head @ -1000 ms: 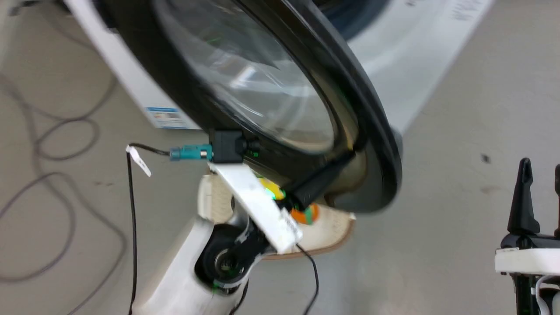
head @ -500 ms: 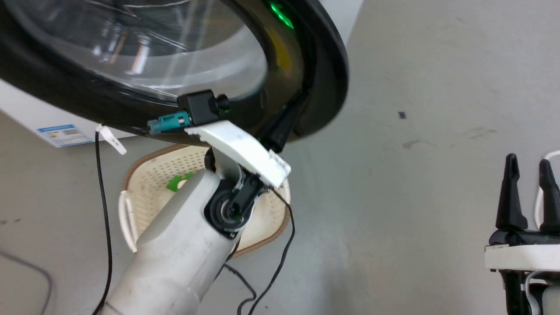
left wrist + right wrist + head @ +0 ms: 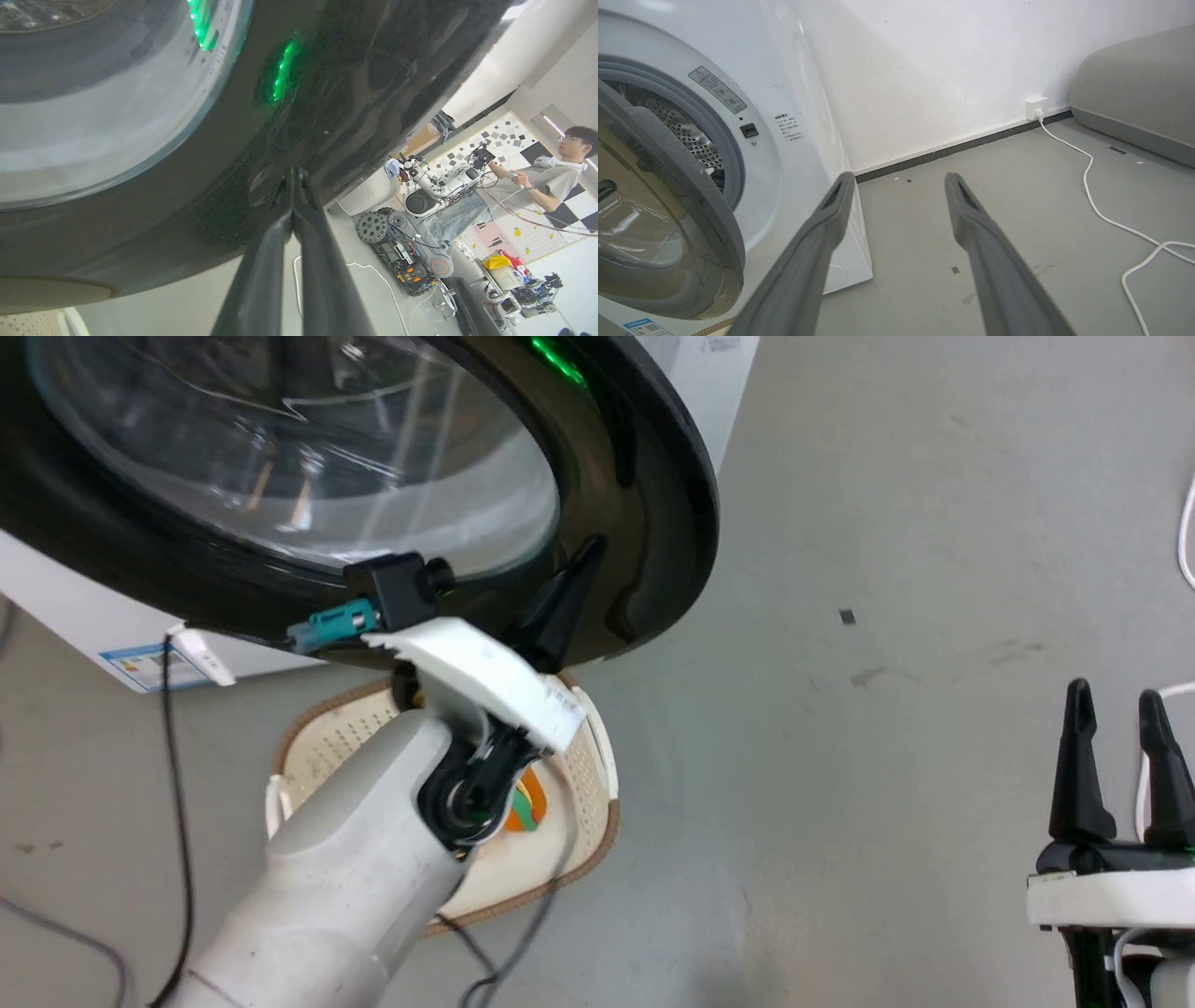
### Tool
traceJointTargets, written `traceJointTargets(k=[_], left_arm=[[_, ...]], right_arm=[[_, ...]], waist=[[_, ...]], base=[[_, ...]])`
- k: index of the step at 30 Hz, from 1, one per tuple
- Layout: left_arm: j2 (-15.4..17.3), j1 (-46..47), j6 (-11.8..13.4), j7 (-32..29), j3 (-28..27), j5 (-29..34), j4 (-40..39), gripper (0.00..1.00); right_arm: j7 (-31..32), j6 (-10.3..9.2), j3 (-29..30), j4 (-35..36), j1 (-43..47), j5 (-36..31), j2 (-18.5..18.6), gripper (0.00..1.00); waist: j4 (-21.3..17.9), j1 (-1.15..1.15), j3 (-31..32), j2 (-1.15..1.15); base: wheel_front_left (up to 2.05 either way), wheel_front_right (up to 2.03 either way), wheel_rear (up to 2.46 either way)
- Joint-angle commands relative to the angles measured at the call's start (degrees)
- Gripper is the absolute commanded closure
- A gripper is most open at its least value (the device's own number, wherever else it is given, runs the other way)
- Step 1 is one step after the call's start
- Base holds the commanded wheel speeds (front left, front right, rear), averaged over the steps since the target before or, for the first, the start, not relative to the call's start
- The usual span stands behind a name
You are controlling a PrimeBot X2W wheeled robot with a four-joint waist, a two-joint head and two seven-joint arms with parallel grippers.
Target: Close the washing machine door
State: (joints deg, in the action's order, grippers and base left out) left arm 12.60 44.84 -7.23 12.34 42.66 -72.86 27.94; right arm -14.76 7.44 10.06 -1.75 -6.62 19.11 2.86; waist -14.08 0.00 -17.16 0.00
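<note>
Left gripper, jaws pressed together, has pushed washing machine door further shut; still ajar, keep pushing. Right gripper idle near right, jaws fully apart.

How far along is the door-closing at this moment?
Done: the shut left gripper has its fingertips against the glossy black rim of the round glass washing machine door. In hand: apparently pushing it toward the white front-loading washing machine. Remaining: the door stands ajar, perforated steel drum exposed; it needs swinging fully shut. The open right gripper hangs idle.
</note>
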Motion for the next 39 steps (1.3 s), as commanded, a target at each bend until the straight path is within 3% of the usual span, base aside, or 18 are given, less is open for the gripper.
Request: traceJointTargets(k=[1,2,3,4,5,9,14,19,26,27,29,34,39], left_arm=[[1.1,-0.3,-0.3,1.1,0.7,2.3,0.9,1.0],[1.7,-0.1,-0.3,1.8,0.7,4.8,2.0,1.0],[2.0,0.1,0.2,2.3,0.4,7.4,3.2,0.74],[2.1,0.2,1.1,2.5,-0.6,10.1,3.8,0.33],[2.1,0.4,2.6,2.6,-3.3,13.5,3.2,0.0],[0.8,-3.9,6.4,2.6,-14.3,26.5,-2.8,0.0],[1.1,-10.6,13.0,2.6,-22.0,45.2,-11.3,0.0],[0.0,-17.7,16.1,2.6,-28.3,54.1,-17.8,0.0],[-1.8,-26.4,18.2,2.6,-34.8,59.6,-21.8,0.0],[-2.1,-27.5,18.2,2.6,-35.7,59.9,-22.1,0.0],[-2.5,-29.7,17.9,2.6,-37.1,60.6,-22.8,0.0],[-4.3,-33.5,16.5,2.7,-39.5,61.9,-24.0,0.0],[-6.3,-34.3,14.9,2.7,-41.1,63.7,-24.7,0.0]], right_arm=[[-0.2,0.05,0.2,0.1,0.8,-0.5,0.0,0.0],[-0.2,0.05,0.4,0.2,1.0,-0.7,0.0,0.0],[-0.2,0.05,0.7,0.2,1.3,-0.9,0.0,0.0],[-0.2,0.05,1.0,0.3,1.5,-1.0,0.0,0.0],[-0.2,0.05,1.4,0.4,1.7,-1.3,0.0,0.0],[-0.2,0.05,2.2,1.1,2.1,-2.2,0.0,0.0],[-0.2,0.05,3.3,2.6,2.0,-3.8,0.0,0.0],[-0.2,0.05,3.9,4.9,0.6,-5.8,0.0,0.0],[-0.2,0.05,2.0,8.8,-2.3,-8.0,0.0,0.0],[-0.2,0.05,1.2,9.5,-2.8,-8.3,0.0,0.39],[-0.2,0.05,-0.6,10.9,-4.0,-8.1,0.0,1.0],[-0.2,0.05,-7.8,12.7,-7.1,-8.5,0.6,1.0],[-0.2,0.05,-17.4,11.5,-9.4,-7.6,5.5,1.0]], waist=[[1.0,0.0,1.5,0.0],[1.4,0.0,2.0,0.0],[1.8,0.0,2.6,0.0],[2.2,0.0,3.2,0.0],[2.7,0.0,3.7,0.0],[4.1,0.0,5.5,0.0],[6.3,0.0,6.9,0.0],[8.7,0.0,8.0,0.0],[12.0,0.0,9.3,0.0],[12.3,0.0,9.4,0.0],[13.1,0.0,9.5,0.0],[14.9,0.0,8.9,0.0],[16.5,0.0,7.2,0.0]], base=[[0.0,0.0,0.0],[0.0,0.0,0.0],[0.0,0.0,0.0],[0.0,0.0,0.0],[0.0,0.0,0.0],[0.0,0.0,0.0],[0.0,0.0,0.0],[0.0,0.0,0.0],[0.0,0.0,0.0],[0.0,0.0,0.0],[0.0,0.0,0.0],[0.0,0.0,0.0],[0.0,0.0,0.0]])
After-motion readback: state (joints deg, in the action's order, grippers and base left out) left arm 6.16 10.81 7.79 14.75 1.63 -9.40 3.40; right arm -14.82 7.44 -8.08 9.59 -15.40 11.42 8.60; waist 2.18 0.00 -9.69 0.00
